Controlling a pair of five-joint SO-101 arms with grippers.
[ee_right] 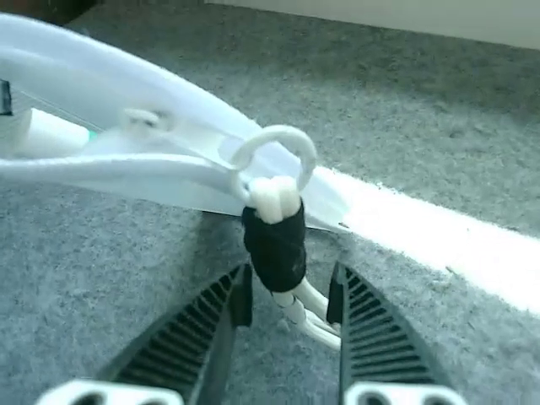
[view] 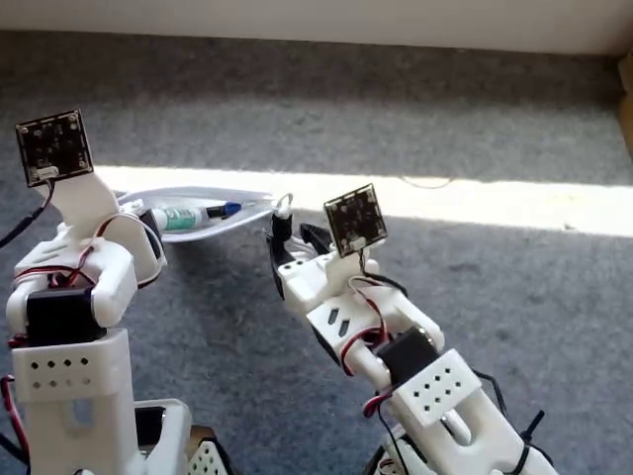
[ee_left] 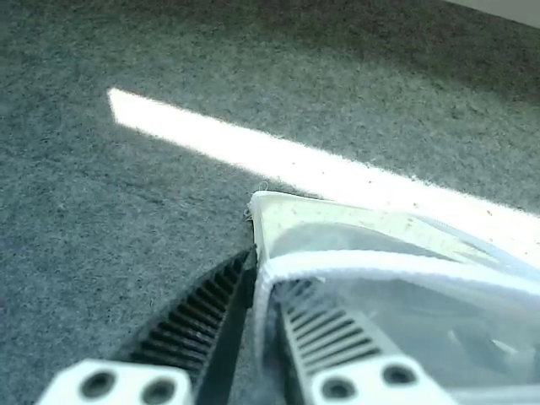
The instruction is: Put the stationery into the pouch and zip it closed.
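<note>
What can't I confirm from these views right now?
- End of the pouch: high view, behind the left arm.
- Count of stationery: high view, too small, partly behind that arm.
- How far the zip is closed: right wrist view, cut off beyond the pull.

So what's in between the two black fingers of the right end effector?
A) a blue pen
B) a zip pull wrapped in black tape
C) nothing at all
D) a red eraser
B: the right wrist view shows the white zip pull loop wrapped in black tape between the open jaws of the right end effector, at the end of the clear plastic pouch.
</note>
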